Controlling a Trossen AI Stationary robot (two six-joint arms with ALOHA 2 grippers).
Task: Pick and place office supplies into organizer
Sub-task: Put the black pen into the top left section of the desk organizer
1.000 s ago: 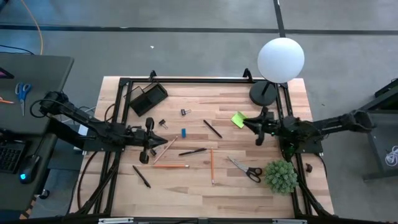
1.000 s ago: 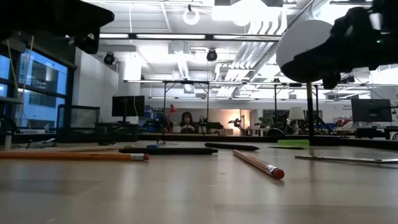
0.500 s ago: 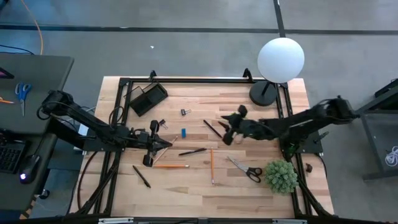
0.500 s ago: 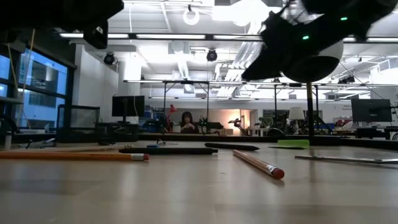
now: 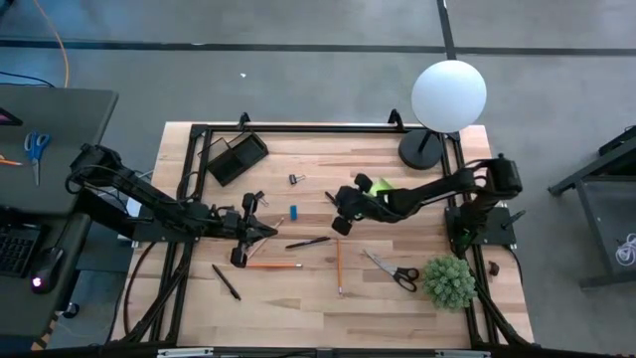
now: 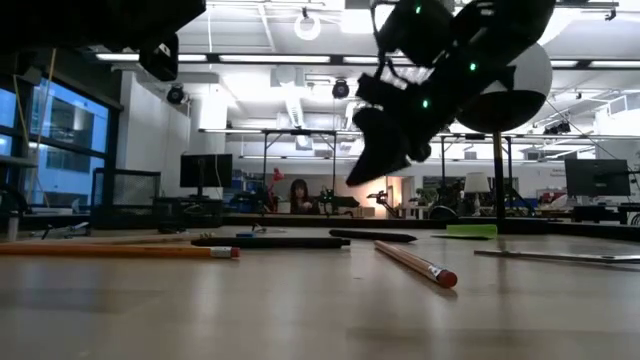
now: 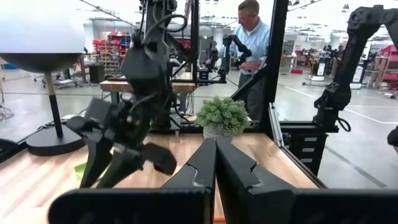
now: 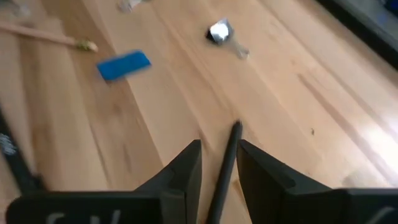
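Observation:
My right gripper (image 5: 336, 202) is open and hangs above the table's middle (image 6: 372, 168). Its fingers (image 8: 186, 165) stand on either side of a black pen (image 8: 225, 165) lying on the wood, and do not touch it. A blue eraser (image 8: 124, 65) and a binder clip (image 8: 219, 32) lie beyond it. My left gripper (image 5: 266, 231) is shut and empty (image 7: 215, 144), next to a wooden pencil (image 5: 260, 239). The black organizer (image 5: 235, 156) stands at the far left corner. The lime sticky-note pad (image 5: 381, 187) is partly hidden under my right arm.
Two more black pens (image 5: 308, 242) (image 5: 226, 282), two orange pencils (image 5: 270, 266) (image 5: 338, 264) and black-handled scissors (image 5: 393, 268) lie on the wood. A white globe lamp (image 5: 447, 94) and a green plant (image 5: 447, 281) stand at the right. A person (image 7: 252, 37) stands beyond the table.
My right gripper has swung a short way left toward the table's middle, passing over the sticky-note pad, and has come down over the black pen. My left gripper has gone a little toward the table's right edge.

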